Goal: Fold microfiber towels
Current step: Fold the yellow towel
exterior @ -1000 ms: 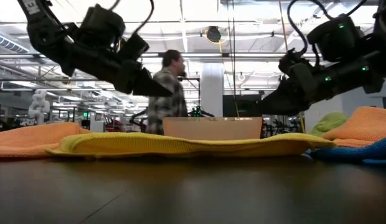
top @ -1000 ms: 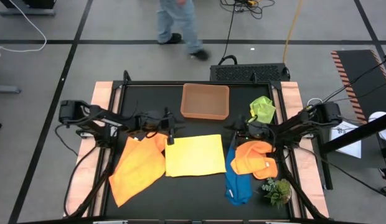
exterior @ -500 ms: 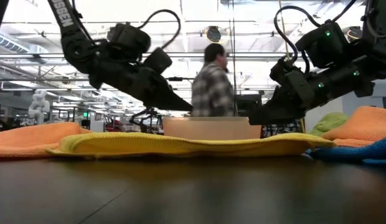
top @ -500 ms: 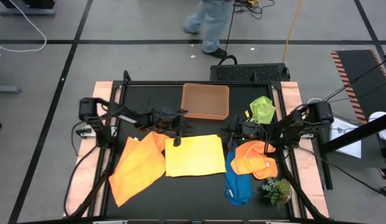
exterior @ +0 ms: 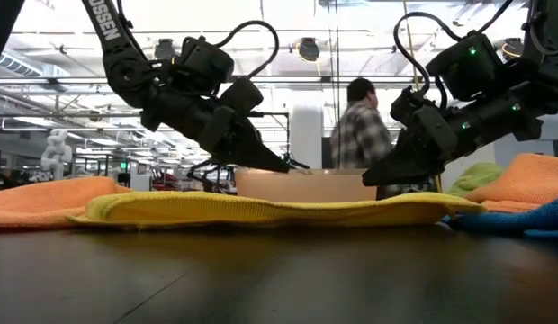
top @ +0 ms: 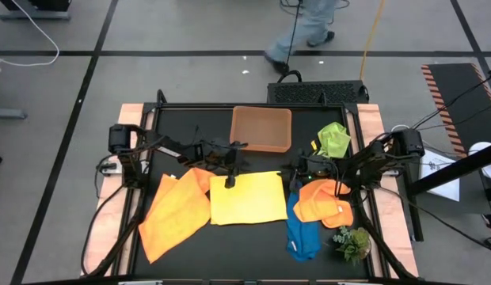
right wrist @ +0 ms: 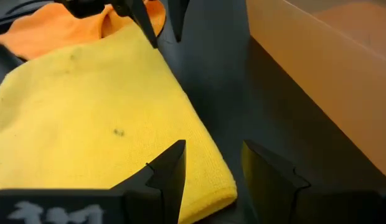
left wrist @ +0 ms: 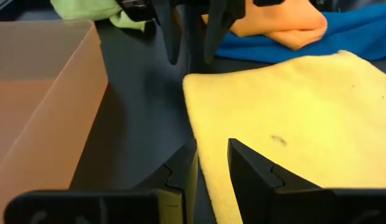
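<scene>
A yellow towel (top: 247, 197) lies flat at the table's middle. My left gripper (top: 230, 176) hangs open just above its far left corner (left wrist: 199, 87), fingers on either side of the towel's far edge. My right gripper (top: 296, 174) hangs open just above its far right corner (right wrist: 218, 183). Neither touches the towel in the low view (exterior: 261, 209). An orange towel (top: 176, 212) lies spread at the left. A folded orange towel (top: 325, 202) lies on a blue towel (top: 302, 233) at the right. A lime green towel (top: 334, 138) lies bunched at the far right.
A tan tray (top: 261, 129) stands at the far middle, just beyond both grippers. A small green plant sprig (top: 352, 241) lies at the near right. A person (top: 309, 24) walks on the floor beyond the table.
My left gripper has gone toward the table's right edge and down, to the yellow towel's far left corner. My right gripper has come down and a little toward the left, to the far right corner. The person behind the table has walked toward the right.
</scene>
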You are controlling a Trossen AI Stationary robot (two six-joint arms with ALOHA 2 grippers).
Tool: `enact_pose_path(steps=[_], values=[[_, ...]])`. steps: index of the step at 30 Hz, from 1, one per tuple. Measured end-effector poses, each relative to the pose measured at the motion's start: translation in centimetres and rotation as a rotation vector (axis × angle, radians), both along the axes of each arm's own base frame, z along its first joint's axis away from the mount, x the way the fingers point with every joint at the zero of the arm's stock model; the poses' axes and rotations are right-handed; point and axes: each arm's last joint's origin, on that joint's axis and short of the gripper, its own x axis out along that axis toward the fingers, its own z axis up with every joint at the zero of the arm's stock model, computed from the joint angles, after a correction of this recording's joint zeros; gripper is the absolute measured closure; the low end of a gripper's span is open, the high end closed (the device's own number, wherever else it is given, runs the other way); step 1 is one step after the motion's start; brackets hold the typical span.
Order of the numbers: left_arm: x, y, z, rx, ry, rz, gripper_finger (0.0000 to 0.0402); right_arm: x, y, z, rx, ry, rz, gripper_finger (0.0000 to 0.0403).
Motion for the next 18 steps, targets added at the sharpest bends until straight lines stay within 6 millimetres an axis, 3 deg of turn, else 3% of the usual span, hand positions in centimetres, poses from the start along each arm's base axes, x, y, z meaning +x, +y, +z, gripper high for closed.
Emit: enact_pose_path(steps=[18], values=[[0.1, -1.2, 0.0, 0.027, 0.006, -0.039, 0.0309, 2.0, 1.0, 0.8, 0.003, 0.038, 0.064, 0.0257]])
